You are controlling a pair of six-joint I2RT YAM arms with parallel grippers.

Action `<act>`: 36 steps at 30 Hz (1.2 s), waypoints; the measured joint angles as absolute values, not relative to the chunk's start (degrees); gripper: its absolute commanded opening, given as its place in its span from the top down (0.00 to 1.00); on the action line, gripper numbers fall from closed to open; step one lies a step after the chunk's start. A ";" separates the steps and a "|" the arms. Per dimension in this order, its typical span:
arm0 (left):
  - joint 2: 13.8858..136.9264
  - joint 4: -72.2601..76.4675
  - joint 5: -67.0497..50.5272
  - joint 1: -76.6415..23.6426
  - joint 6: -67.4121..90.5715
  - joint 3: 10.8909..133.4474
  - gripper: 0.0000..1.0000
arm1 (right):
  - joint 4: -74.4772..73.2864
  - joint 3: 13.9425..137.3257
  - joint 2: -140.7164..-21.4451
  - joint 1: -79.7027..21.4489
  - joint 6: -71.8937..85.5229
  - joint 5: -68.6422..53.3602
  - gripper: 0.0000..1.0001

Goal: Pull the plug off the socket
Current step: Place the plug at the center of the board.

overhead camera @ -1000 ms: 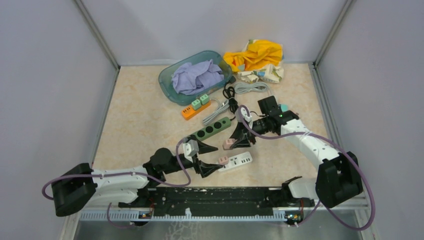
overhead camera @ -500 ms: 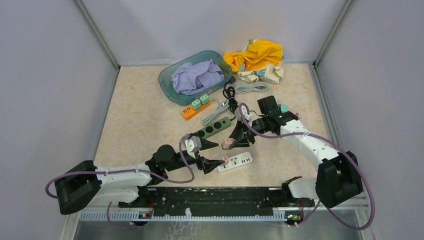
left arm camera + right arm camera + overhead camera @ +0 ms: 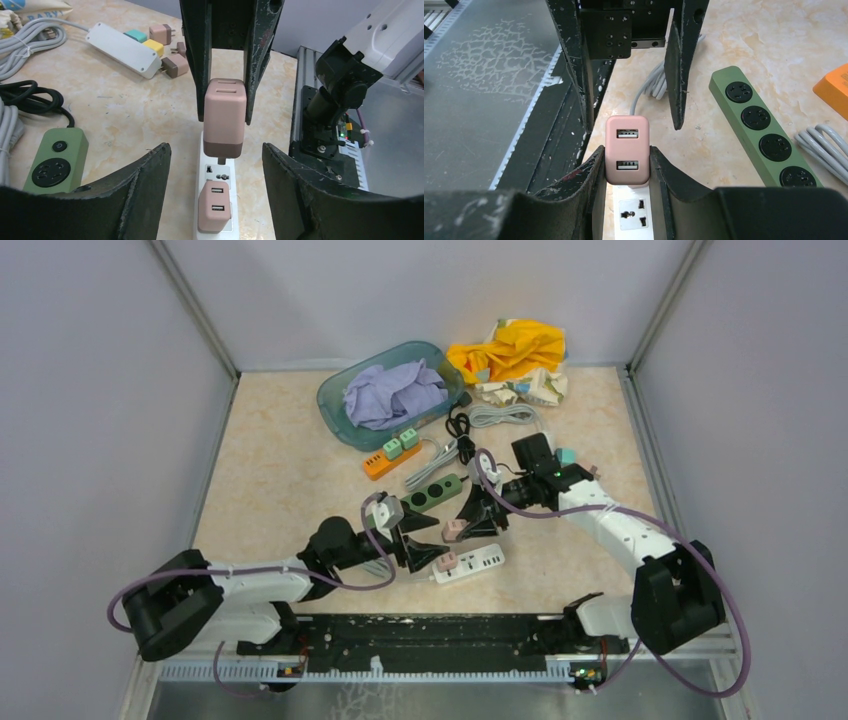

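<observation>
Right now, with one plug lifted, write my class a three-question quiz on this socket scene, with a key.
1. What does the right tool grip? A. pink plug B. green strip C. orange strip
2. How many plugs sit seated in the white power strip?
3. True or false: the left tool is shut on the white power strip.

Key: 1 A. 2 One, the seated plug at the strip's end. 3 False: the left tool stands open, both fingers in the air, facing the lifted plug.
</observation>
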State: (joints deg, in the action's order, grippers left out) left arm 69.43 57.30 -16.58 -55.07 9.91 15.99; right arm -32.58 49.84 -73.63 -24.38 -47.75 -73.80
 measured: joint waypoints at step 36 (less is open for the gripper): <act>73.73 60.90 -26.09 -51.94 14.39 17.78 0.99 | -32.56 49.80 -73.67 -24.97 -47.77 -72.95 0.71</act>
State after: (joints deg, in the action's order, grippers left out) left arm 73.73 60.90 -26.09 -51.94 14.39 17.78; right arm -32.56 49.80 -73.67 -24.97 -47.77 -72.95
